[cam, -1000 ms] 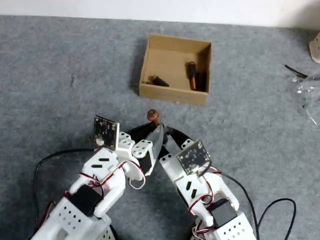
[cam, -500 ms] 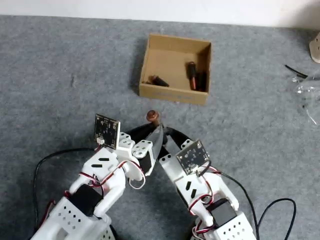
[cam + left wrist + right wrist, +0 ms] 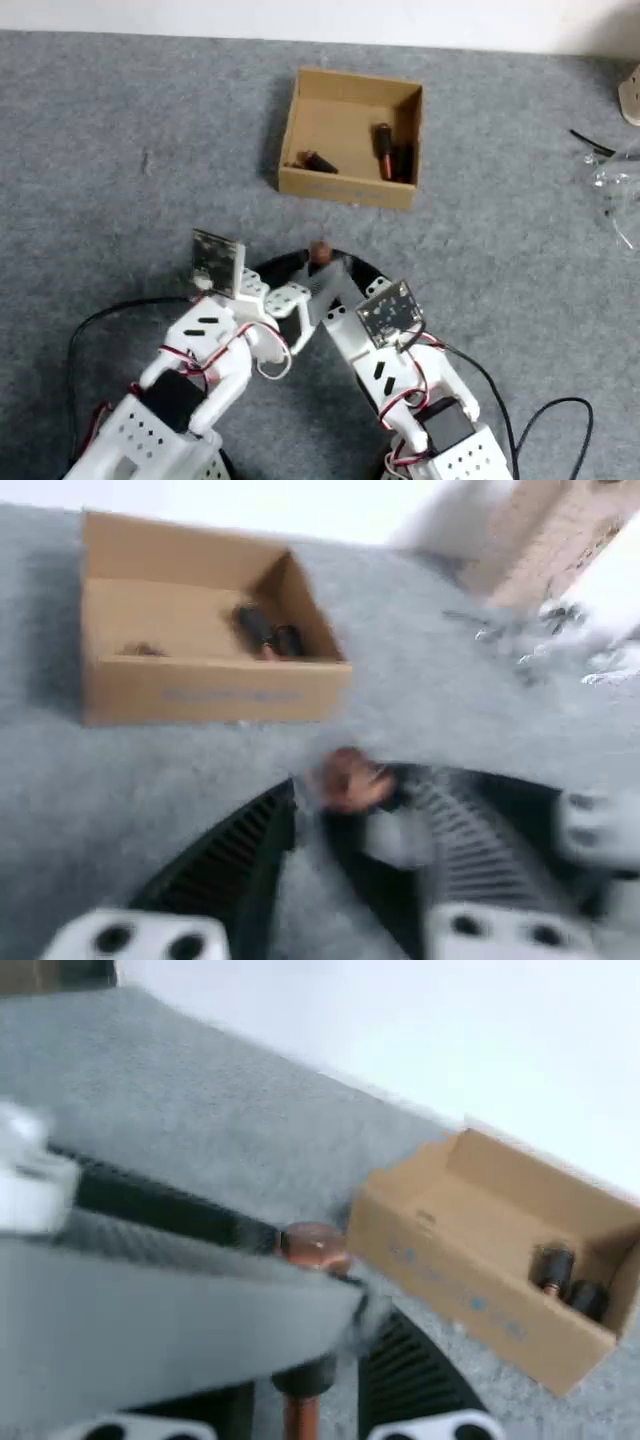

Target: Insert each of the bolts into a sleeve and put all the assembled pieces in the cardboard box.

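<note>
At the right gripper (image 3: 332, 268): clamps a bolt (image 3: 312, 1243) lengthwise, with the copper head poking past the tips and the rest running back between the jaws. Meets the left gripper (image 3: 300, 272) tip to tip, just beside that head. That one stands partly open; cannot tell through the blur whether it grips anything. Sits with it over grey carpet (image 3: 120, 150), between the two white arms and near the front wall of the cardboard box (image 3: 345, 187), though apart from it. Farther out, inside the box: a finished piece (image 3: 320, 162) lying by the near left corner, and a second piece (image 3: 383, 150) toward the right wall. Beyond, at the carpet's right edge: black wires and clear plastic (image 3: 605, 165).
</note>
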